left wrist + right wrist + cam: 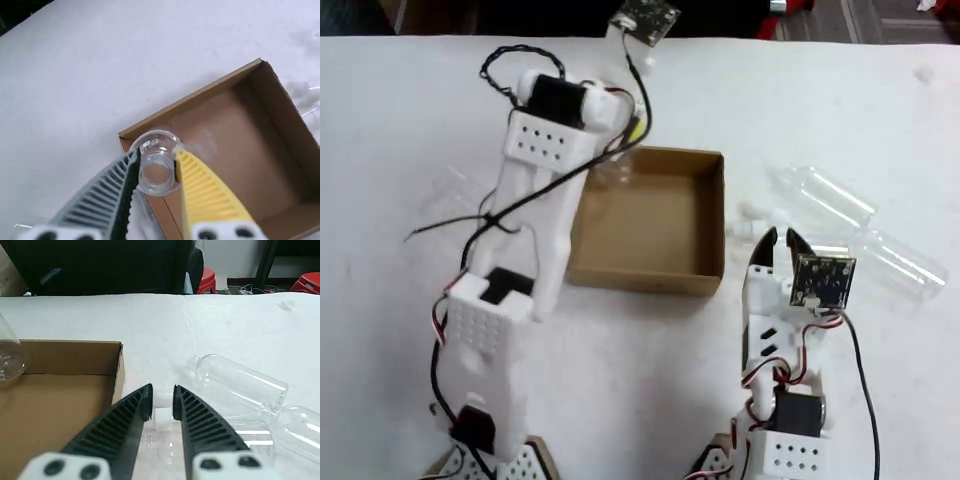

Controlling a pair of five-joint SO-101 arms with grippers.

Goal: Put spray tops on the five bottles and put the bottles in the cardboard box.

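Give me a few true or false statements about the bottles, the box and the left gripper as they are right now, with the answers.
1. The left gripper is shut on a clear bottle. True.
2. That bottle already wears a spray top. False: its neck is open.
3. The held bottle hangs over a corner of the cardboard box. True.
4. The other bottles stand upright inside the box. False: four loose bottles lie on their sides on the table beside it.
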